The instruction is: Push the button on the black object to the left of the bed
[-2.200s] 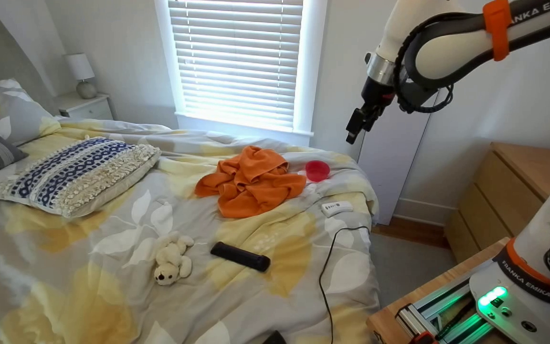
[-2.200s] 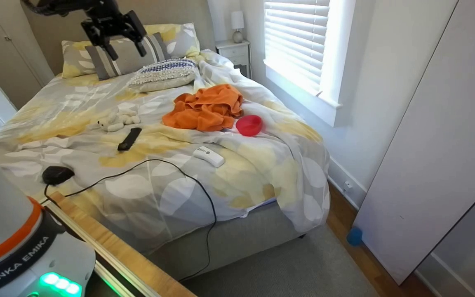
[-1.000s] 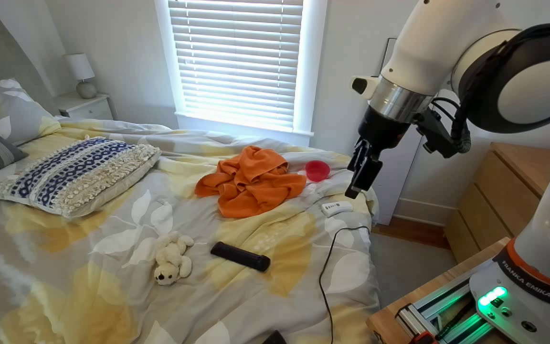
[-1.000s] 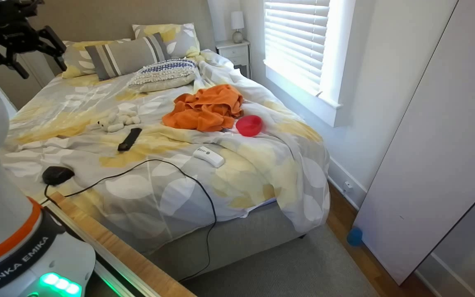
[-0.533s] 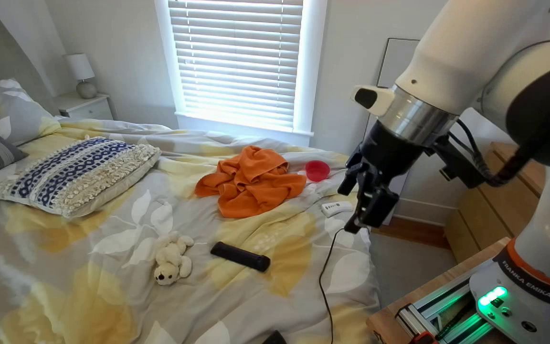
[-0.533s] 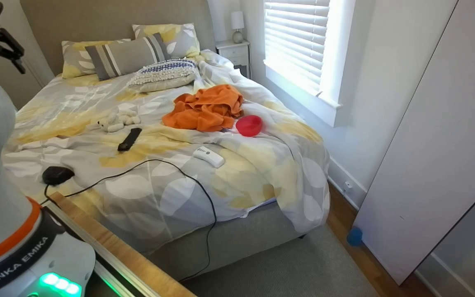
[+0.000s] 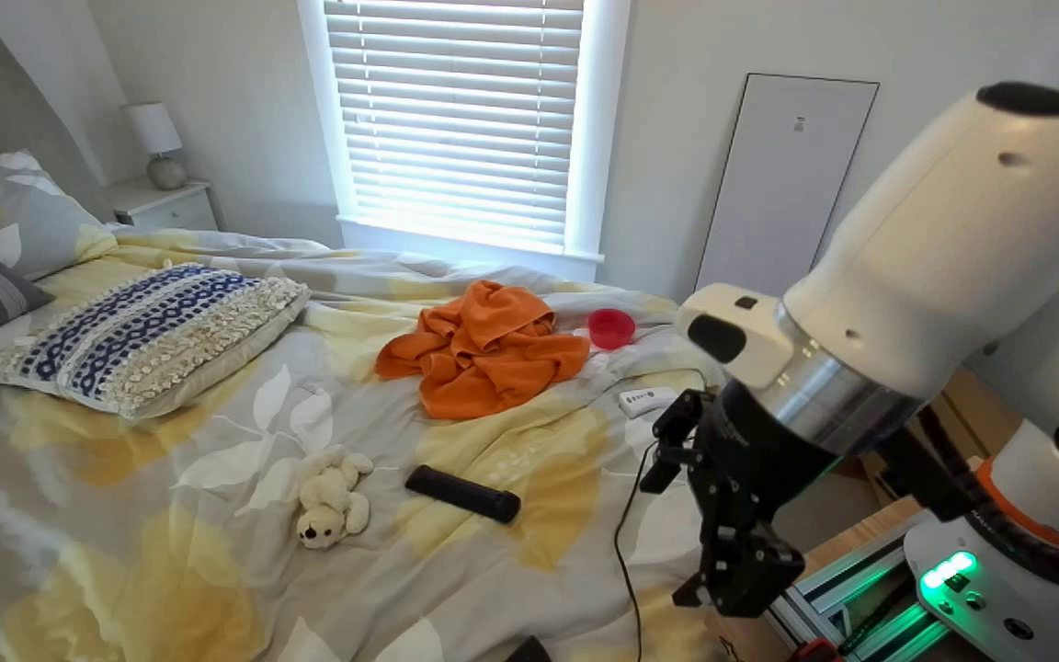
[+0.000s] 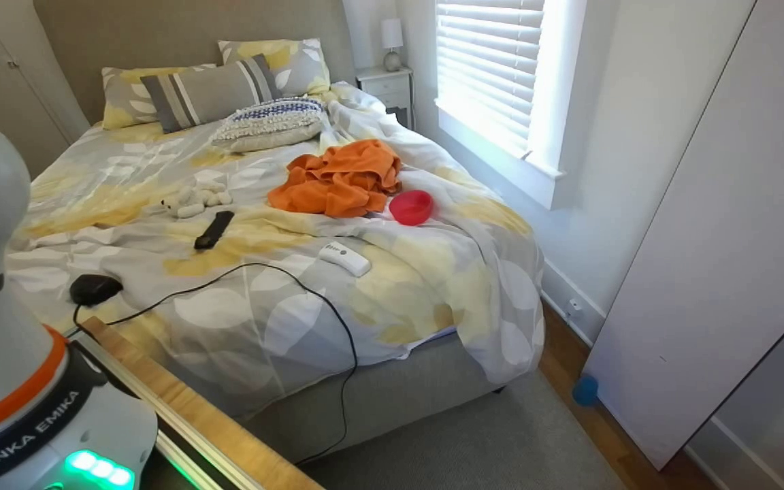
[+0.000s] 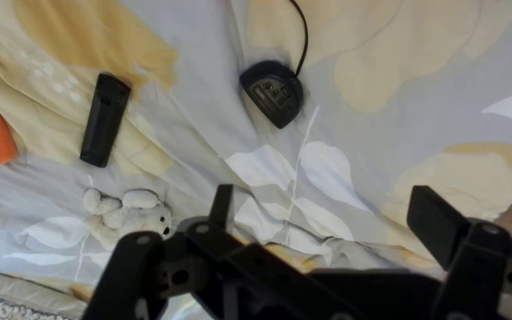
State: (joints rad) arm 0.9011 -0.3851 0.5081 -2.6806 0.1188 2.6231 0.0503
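Bed worktop [image 8: 273,235] carries both candidates. Pincer [image 9: 324,202] spread apart, holding nothing. Wrist view: black bar [image 9: 106,120] upper left, no clear button; corded black unit [image 9: 271,95] upper centre, likely target. Probably light, stiff, slick; press only, straight down on its apparent buttons [image 9: 275,93]; may sink.

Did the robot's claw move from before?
Yes. In an exterior view, the claw moved down the picture, from about level with the bottom of the window to far below it.
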